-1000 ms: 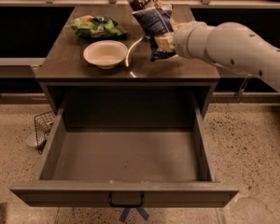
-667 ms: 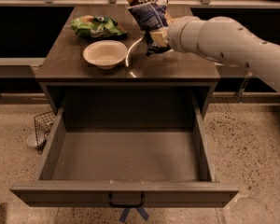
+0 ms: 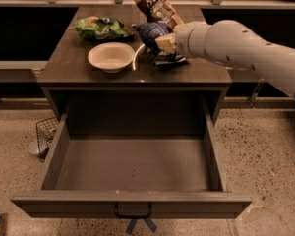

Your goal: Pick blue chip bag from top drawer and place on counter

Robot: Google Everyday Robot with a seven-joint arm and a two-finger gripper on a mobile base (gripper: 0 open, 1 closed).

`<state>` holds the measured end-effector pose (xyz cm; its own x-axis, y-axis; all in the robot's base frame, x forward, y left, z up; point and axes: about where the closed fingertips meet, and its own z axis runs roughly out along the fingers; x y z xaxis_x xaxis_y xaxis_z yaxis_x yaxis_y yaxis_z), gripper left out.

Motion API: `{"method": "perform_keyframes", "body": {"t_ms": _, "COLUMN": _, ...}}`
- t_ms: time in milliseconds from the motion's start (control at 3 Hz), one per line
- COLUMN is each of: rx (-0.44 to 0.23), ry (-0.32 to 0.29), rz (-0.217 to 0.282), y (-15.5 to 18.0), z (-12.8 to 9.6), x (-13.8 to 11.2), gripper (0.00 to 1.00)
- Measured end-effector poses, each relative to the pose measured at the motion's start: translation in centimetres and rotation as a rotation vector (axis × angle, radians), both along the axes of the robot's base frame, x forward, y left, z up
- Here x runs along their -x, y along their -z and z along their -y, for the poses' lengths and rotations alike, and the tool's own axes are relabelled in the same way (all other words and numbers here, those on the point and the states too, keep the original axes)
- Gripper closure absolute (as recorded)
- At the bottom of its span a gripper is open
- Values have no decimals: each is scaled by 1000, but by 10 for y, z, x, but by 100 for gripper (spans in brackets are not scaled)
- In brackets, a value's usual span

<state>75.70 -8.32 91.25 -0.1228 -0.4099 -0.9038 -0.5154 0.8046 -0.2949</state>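
The blue chip bag [image 3: 152, 37] is a crumpled navy foil bag standing on the counter [image 3: 69, 65], right of centre, its lower edge touching the top. My gripper [image 3: 166, 44] reaches in from the right on a pale arm and is opening at the bag's right side. The top drawer [image 3: 132, 203] is pulled fully open below the counter, with a dark handle at the centre of its front panel. Its inside shows no objects.
A white bowl [image 3: 111, 56] sits on the counter left of the blue bag. A green bag [image 3: 102, 27] lies at the back left. A brown-and-tan bag [image 3: 154, 5] stands at the back behind the blue one. A wire basket [image 3: 45, 132] stands on the speckled floor at left.
The arm has barely moved, but the gripper has been opening and the blue bag has settled down onto the surface near the bowl.
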Motion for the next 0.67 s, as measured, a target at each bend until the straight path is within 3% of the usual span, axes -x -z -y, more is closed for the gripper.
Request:
{"method": "perform_keyframes", "body": {"t_ms": 333, "rx": -23, "ry": -17, "rz": -47, "y": 0, "z": 6, "x": 39, "gripper": 0}}
{"method": "perform_keyframes", "body": {"t_ms": 667, "rx": -86, "ry": -39, "rz": -84, "y": -12, "z": 7, "x": 104, "gripper": 0}}
